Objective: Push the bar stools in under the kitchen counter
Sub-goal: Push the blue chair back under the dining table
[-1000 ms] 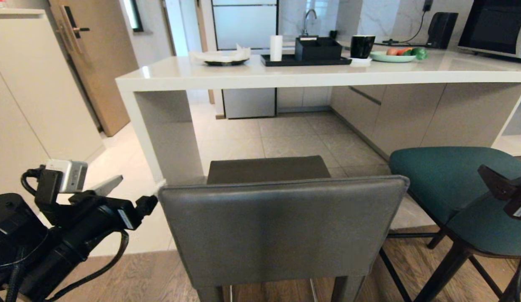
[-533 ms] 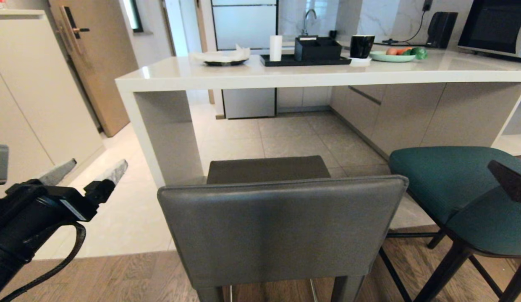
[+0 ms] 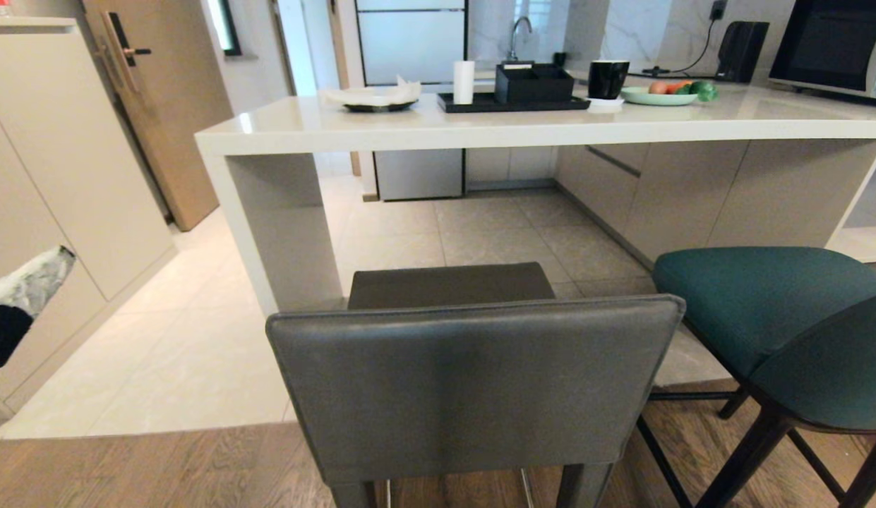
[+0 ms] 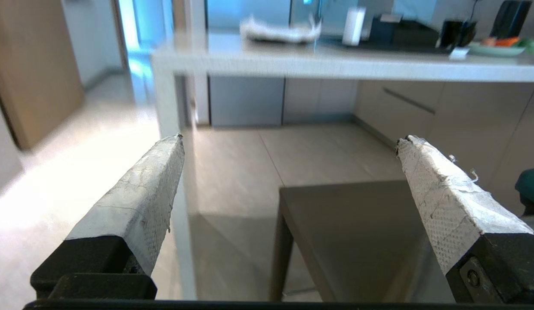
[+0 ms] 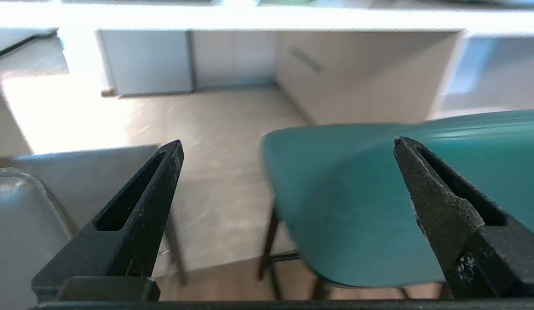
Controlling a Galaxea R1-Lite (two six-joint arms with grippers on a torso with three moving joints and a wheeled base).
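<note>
Both grippers are seen spread wide and empty, touching nothing. The left gripper (image 4: pixel 288 142) is held above the floor beside the grey stool (image 3: pixel 473 381); the right gripper (image 5: pixel 288 144) appears, through blur, to hang near the teal stool (image 5: pixel 378 193). Both stools stand short of the kitchen counter's (image 3: pixel 480 127) front edge, seats only partly under it.

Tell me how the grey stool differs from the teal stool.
The grey stool has a square, flat back; the teal stool has a curved shell. The grey one stands straight ahead by the counter's end leg; the teal one stands to the right. Both remain only partly under the counter.
</note>
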